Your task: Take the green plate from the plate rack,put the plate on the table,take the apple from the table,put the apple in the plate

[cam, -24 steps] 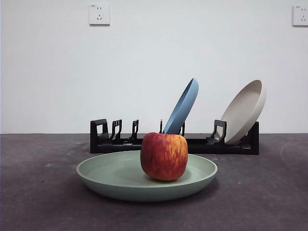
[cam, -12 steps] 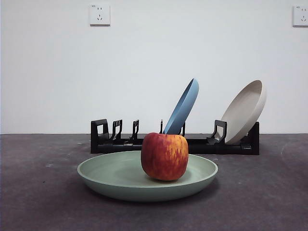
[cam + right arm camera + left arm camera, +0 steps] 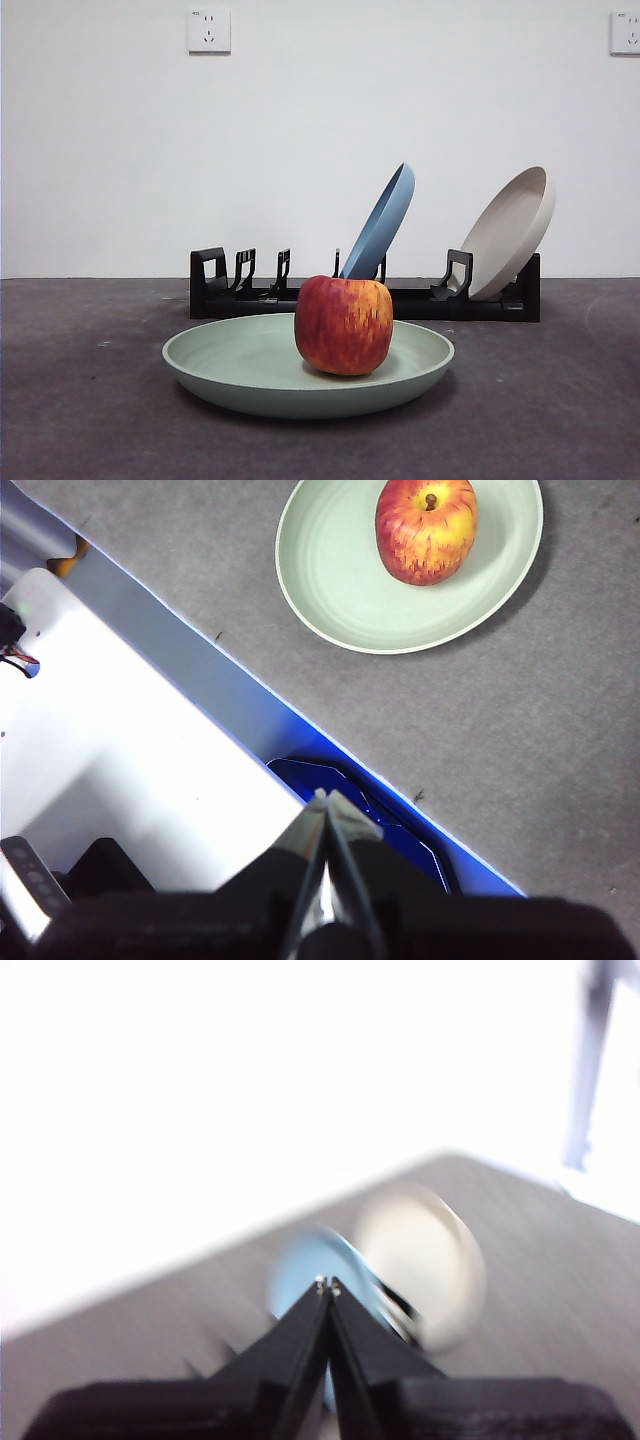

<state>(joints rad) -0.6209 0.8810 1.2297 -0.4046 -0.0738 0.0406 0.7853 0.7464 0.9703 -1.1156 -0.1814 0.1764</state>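
The green plate (image 3: 250, 365) lies flat on the table (image 3: 80, 420) in front of the plate rack (image 3: 225, 290). The apple (image 3: 343, 325) sits upright in the plate, right of its middle. The right wrist view shows both from above: the apple (image 3: 425, 528) in the plate (image 3: 340, 580). My right gripper (image 3: 325, 805) is shut and empty, pulled back over the table's edge. My left gripper (image 3: 328, 1286) is shut and empty, held high and far from the rack. Neither gripper shows in the front view.
A blue plate (image 3: 380, 225) and a beige plate (image 3: 510, 232) lean in the rack's slots; they also show blurred in the left wrist view, blue (image 3: 300, 1275) and beige (image 3: 425, 1260). A white and blue robot base (image 3: 130, 760) borders the table.
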